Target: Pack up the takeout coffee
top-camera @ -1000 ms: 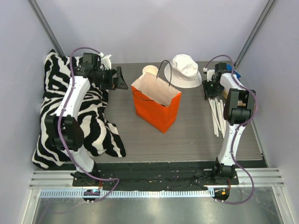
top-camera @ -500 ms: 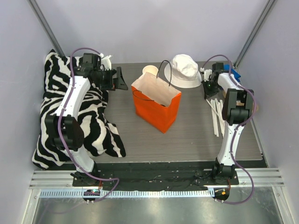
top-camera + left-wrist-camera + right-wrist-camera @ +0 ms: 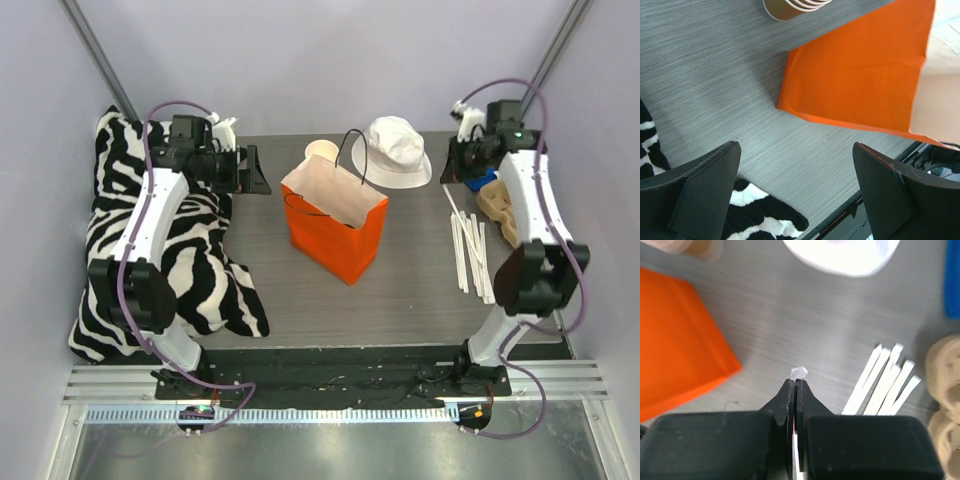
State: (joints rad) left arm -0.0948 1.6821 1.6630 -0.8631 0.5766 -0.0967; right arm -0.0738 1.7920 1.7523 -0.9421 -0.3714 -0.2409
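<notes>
left gripper: jaws spread wide, by orange paper bag | right gripper: jaws pinching thin white strip above grey wood-grain table | black-lidded tan paper coffee cup: not discernible in any view

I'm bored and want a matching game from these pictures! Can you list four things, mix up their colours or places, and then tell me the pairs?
Things:
1. paper bag
2. bucket hat
3. blanket
4. straws

Colours or places:
A. black-and-white stripes
B. lying flat, far right
C. orange
D. white and round, at the back

Pairs: 1-C, 2-D, 3-A, 4-B
</notes>
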